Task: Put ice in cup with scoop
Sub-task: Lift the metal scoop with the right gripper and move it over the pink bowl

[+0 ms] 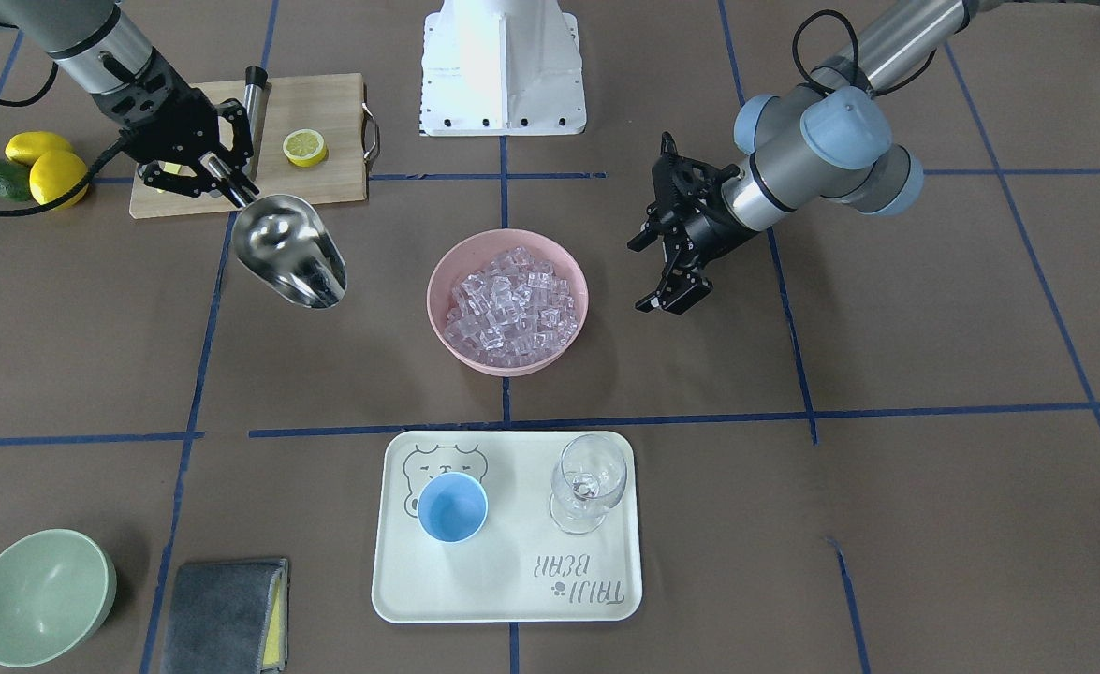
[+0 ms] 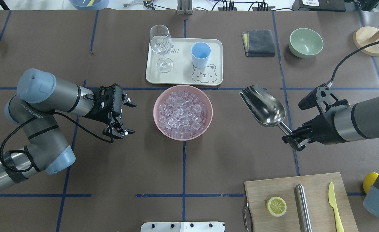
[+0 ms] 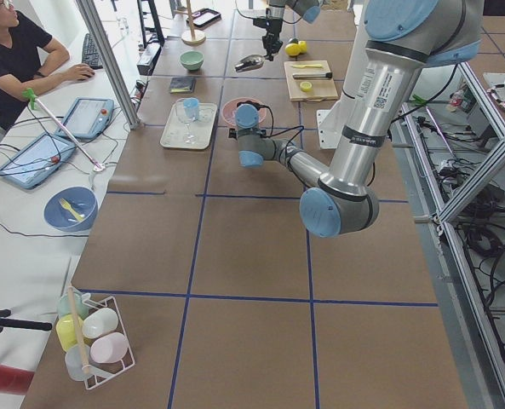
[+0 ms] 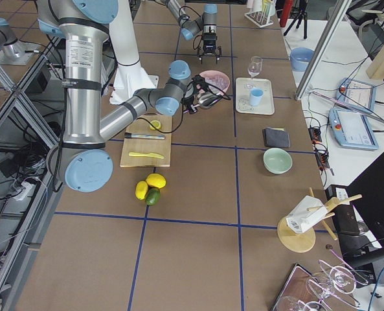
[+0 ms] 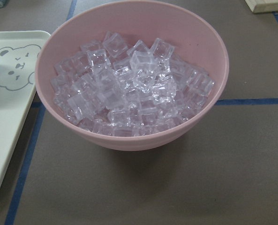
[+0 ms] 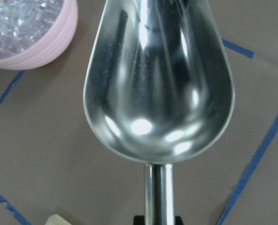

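Observation:
The ice (image 2: 183,111) is a heap of clear cubes in a pink bowl (image 2: 158,100) at mid-table; it also shows in the front view (image 1: 509,300) and the left wrist view (image 5: 129,89). The light-blue cup (image 2: 200,54) stands empty on a cream tray (image 2: 183,75) beyond the bowl. My right gripper (image 2: 294,137) is shut on the thin handle of the steel scoop (image 2: 263,104), held above the table to the right of the bowl. The scoop's trough (image 6: 160,84) is empty. My left gripper (image 2: 132,118) is open and empty, left of the bowl.
A clear stemmed glass (image 2: 161,45) stands on the tray beside the cup. A grey cloth (image 2: 258,42) and a pale green bowl (image 2: 306,42) lie at the far right. A cutting board (image 2: 273,188) with a lemon half, a steel cylinder and a yellow knife lies near right.

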Controlling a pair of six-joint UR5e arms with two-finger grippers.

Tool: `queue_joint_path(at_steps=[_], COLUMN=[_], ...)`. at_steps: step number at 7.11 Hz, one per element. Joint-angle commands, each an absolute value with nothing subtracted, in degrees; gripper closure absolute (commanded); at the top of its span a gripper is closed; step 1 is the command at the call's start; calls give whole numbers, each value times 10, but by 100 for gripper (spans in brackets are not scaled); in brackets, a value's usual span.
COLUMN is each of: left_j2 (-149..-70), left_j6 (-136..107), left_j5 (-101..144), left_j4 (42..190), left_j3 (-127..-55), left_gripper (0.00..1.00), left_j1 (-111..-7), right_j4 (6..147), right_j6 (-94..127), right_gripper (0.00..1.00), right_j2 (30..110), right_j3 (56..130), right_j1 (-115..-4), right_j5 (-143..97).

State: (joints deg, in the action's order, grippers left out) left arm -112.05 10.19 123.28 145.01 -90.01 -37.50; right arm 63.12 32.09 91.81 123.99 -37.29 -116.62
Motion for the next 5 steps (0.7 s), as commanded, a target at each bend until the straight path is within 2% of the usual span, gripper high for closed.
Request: queue_joint_path(at_steps=[1, 4, 5], left_j2=[-1122, -1123, -1123], left_j6=[102, 100, 101], left_j5=[1223, 1223, 1223], left_j4=[1450, 1451, 1451], left_j3=[-901, -908, -907], left_gripper=[0, 0, 0], left_j1=[-364, -364, -364], right_j4=[701, 1051, 1216], right_j6=[310, 251, 177], right_gripper=[100, 100, 100], right_j2=[857, 661, 577], right_j3=[1252, 1274, 1271], right_j1=[-360, -335, -333], right_j5=[-1166, -1154, -1139])
